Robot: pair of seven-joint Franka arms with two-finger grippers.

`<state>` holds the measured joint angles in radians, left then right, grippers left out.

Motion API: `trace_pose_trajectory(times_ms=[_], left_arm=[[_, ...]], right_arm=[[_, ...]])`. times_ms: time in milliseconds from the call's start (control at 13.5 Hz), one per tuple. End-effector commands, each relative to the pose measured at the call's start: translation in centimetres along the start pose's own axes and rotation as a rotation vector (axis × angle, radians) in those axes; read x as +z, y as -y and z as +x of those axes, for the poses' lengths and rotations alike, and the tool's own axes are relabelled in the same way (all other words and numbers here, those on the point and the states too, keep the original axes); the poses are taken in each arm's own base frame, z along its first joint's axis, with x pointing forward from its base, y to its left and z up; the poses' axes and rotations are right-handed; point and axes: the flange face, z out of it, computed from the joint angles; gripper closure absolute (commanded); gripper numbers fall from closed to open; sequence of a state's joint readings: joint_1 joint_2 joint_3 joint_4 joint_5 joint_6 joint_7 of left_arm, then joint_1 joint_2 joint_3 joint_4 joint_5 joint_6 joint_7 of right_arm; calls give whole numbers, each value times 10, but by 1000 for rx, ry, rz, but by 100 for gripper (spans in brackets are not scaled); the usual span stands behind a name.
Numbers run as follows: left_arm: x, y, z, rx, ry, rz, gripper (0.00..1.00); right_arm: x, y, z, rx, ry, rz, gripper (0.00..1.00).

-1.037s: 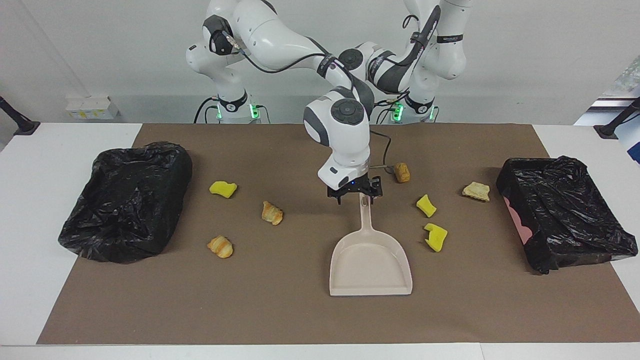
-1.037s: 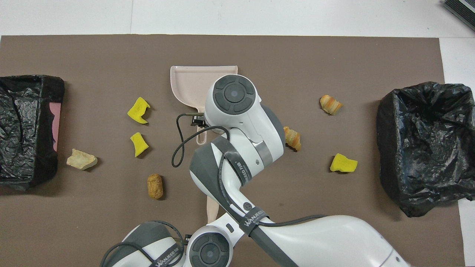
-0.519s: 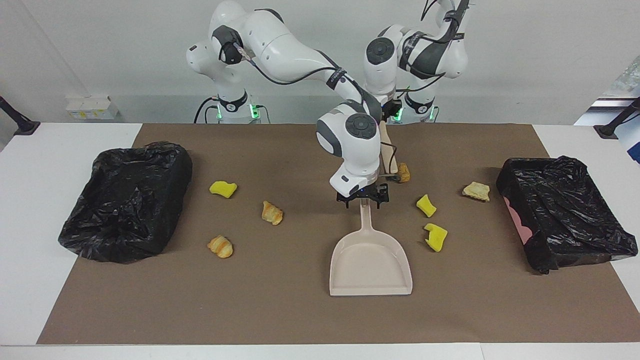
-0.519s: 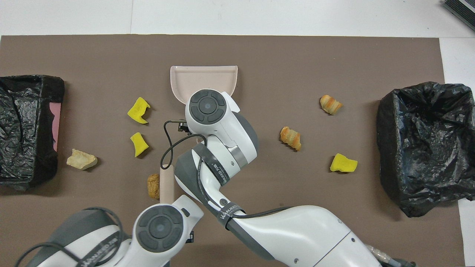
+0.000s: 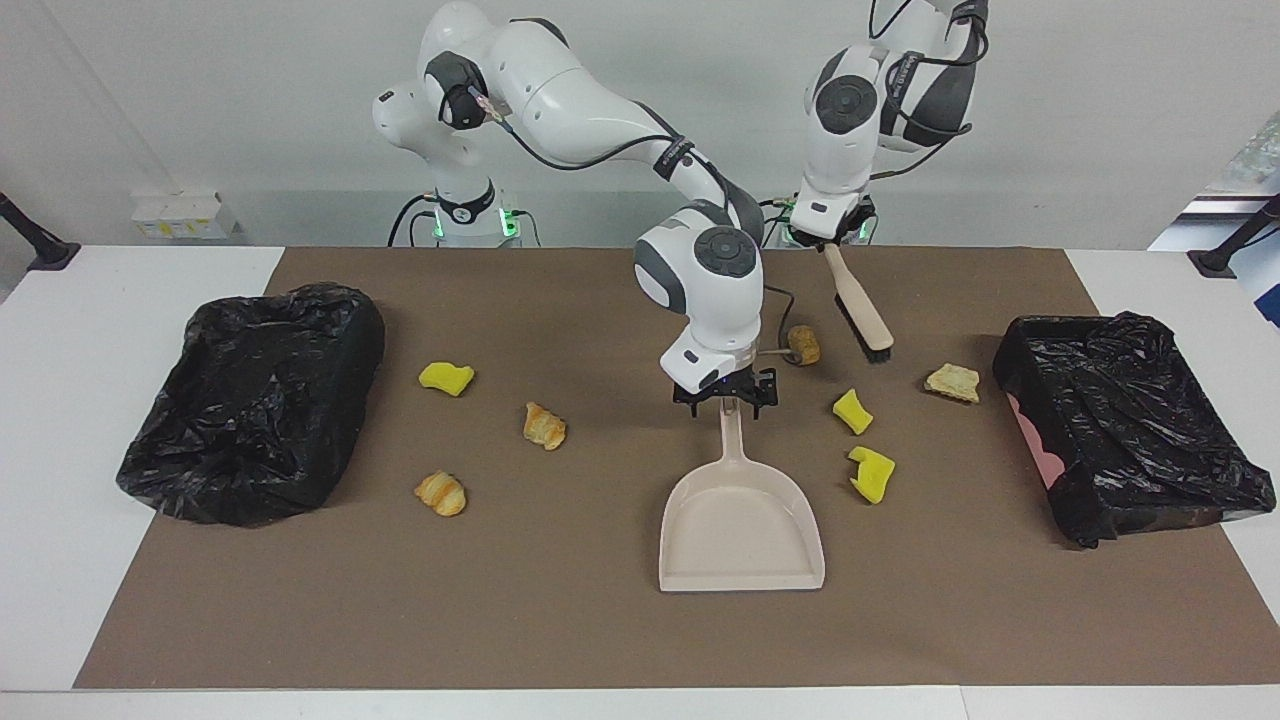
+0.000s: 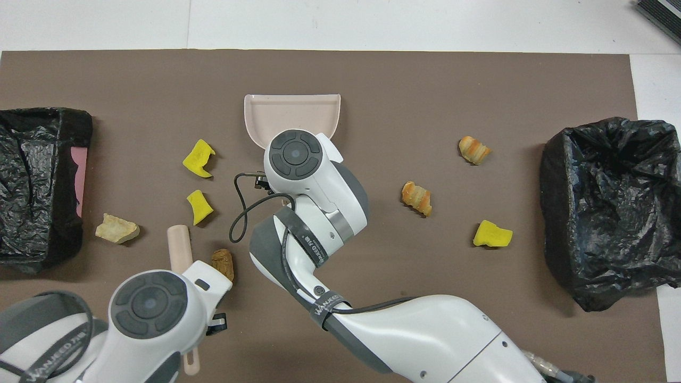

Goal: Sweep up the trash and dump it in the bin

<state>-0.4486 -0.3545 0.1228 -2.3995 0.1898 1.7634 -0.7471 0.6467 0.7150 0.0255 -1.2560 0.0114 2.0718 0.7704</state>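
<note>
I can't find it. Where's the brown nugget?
The brown nugget lies on the mat near the robots, between the dustpan's handle and the brush.

The only readable lettering is "WANJEED", printed in white on the dark grey cable straps (image 6: 325,307) wrapped around both white robot arms (image 6: 425,335), seen in the overhead view.

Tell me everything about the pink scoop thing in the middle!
The dustpan is pale pink-beige and looks like smooth plastic. It has a wide, shallow tray with raised side walls, nothing in it, and a long thin handle pointing toward the robots. It lies flat on the brown mat, near two yellow sponge chunks. The right gripper is down at the handle's end.
</note>
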Motion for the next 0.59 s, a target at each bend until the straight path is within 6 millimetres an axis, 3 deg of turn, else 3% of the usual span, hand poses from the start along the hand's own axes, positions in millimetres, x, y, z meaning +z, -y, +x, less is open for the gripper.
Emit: trace_pose_trajectory(times_ms=[0,74,148,370,519], left_arm=[[15,32,40,-45,-42,-17,100],[25,43,51,-34,-44,20,100],[37,50,64,-36,-46,56,100],[56,87,91,-5,-35,38,100],[71,89,98,0,-5,48,100]], right_arm=[[1,-2,8,-56,-15,14,74],[0,-4,13,-50,-28,34,82],[1,-6,16,-48,-46,48,98],[-6,-8,16,-47,-47,51,100],[-19,-13,13,-58,-43,46,100]])
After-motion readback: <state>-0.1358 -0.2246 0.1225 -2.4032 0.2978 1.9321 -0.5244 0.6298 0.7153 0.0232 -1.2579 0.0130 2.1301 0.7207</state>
